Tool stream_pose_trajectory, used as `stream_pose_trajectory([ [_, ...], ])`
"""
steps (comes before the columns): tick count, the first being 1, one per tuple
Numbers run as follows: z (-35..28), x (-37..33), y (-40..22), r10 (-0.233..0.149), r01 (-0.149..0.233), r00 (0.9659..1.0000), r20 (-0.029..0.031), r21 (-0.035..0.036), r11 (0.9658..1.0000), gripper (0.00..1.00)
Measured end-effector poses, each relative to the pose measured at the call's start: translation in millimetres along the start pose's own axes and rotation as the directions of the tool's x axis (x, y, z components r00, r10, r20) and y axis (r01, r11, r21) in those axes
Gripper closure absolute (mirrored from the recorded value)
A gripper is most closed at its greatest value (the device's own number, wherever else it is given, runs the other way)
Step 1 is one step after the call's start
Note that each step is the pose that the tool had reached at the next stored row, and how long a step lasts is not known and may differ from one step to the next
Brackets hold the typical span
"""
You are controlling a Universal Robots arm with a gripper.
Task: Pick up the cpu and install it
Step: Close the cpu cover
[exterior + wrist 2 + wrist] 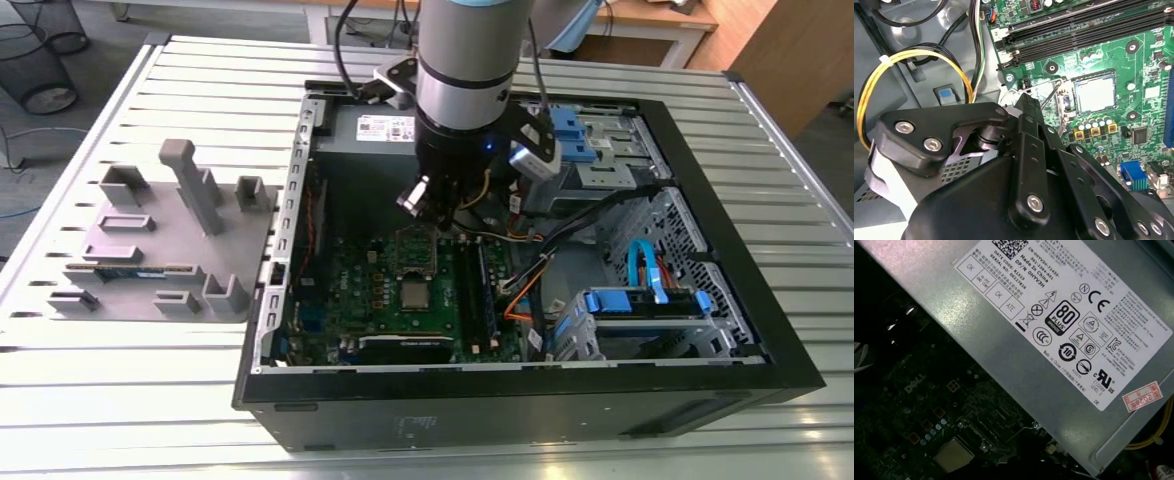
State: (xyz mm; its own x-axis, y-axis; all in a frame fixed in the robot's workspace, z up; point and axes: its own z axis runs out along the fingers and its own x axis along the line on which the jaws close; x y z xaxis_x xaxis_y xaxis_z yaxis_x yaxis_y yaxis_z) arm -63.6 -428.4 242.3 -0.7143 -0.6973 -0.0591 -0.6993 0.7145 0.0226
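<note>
Low over the green board (pixel 354 290): gripper (pixel 438 220), clenched. Flat in the socket (pixel 1068 102), near the gripper, on the side nearer the exterior view's camera: cpu (pixel 418 293).

Case (pixel 267 330) open on top, walls ring green board (pixel 360 290) on every side; entry from above.
Arm fills upper middle of opening; tool (pixel 441 215) hangs low over board, near power supply (pixel 380 128).
Power supply box closes off board's far side.
cpu (pixel 416 293) lies in socket, air above it open.
Memory slots (pixel 474 285) low, just beside socket.
Orange cable (pixel 518 297) and yellow wires (pixel 929 51) loop toward exterior view's right of board.
Drive cage (pixel 641 310) blocks that side.
Grey tray (pixel 160 240) with upright posts on table (pixel 120 400), right beside case.
</note>
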Motion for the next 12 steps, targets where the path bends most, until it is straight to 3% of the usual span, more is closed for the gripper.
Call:
stream_pose_trajectory([
  [12,-1.0,12.2,-10.3,-0.02,0.02,0.9998,0.0004,-0.0004,0.9998,0.89],
])
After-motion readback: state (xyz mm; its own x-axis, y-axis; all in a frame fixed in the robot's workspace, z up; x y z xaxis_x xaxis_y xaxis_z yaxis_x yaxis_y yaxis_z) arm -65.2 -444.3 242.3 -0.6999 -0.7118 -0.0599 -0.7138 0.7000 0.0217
